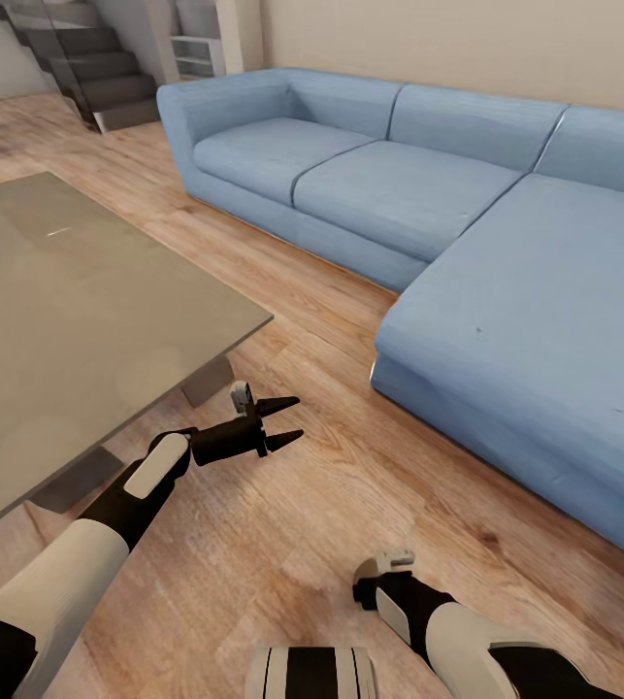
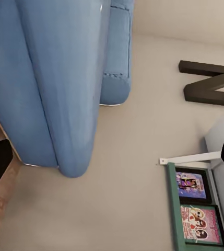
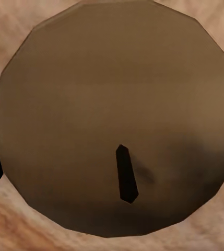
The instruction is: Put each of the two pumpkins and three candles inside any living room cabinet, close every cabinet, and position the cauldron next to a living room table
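Left end effector has its fingers spread apart w/ nothing between them, hanging over the wood floor just off the grey table corner, so you've got no grip there. Right end effector is near the head view's lower edge & its fingers are apart; its wrist cam gives a round brown shape that's hard to ID. Blue sofa sits ahead; cabinet's location can't be told.

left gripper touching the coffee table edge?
Apart. In the head view the left gripper hangs open over bare wooden floor, with floor showing between its fingertips and the grey table corner.
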`<state>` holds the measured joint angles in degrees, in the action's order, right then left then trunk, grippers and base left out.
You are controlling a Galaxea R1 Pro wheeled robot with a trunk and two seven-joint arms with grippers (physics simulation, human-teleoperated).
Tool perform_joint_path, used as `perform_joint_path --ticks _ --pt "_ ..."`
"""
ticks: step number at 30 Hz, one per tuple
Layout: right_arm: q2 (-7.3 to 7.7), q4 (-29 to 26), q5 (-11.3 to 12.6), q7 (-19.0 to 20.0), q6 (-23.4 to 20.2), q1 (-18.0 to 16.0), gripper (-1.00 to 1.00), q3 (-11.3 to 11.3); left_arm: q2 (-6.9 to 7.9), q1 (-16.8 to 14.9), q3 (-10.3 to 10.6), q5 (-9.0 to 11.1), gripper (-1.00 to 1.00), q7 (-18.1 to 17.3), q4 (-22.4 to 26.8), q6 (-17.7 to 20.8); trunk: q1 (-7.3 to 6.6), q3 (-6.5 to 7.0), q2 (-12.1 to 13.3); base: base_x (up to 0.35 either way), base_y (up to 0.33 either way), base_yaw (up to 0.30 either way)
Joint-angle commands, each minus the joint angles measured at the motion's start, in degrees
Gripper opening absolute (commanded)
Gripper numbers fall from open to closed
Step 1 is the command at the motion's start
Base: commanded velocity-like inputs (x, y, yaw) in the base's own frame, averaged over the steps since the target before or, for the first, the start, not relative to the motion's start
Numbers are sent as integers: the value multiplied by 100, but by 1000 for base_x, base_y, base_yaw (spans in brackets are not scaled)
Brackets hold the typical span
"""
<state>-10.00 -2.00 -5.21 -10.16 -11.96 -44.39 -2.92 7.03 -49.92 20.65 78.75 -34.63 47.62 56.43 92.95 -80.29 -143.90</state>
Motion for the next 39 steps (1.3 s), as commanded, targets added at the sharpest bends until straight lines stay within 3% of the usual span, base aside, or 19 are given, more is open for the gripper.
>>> perform_joint_path --ticks 1,7,31,35,39 --pt "0 -27 3 1 1 0 -100 -2 0 0 0 0 100 0 -3 0 0 0 0 0 0 0" --pt "0 -431 19 13 -66 0 -100 -6 0 0 0 0 100 1 -1 0 0 0 0 0 0 0" --pt "0 -486 29 23 -324 -23 -100 -15 -9 0 8 0 100 9 19 -113 0 0 0 0 0 0" --pt "0 -486 21 23 -325 -26 -100 -15 -52 0 114 -1 100 15 15 -147 0 0 0 0 0 0" --pt "0 -486 28 23 -325 -26 -100 -15 -92 0 136 0 100 17 14 -149 -10 89 5 0 0 0"
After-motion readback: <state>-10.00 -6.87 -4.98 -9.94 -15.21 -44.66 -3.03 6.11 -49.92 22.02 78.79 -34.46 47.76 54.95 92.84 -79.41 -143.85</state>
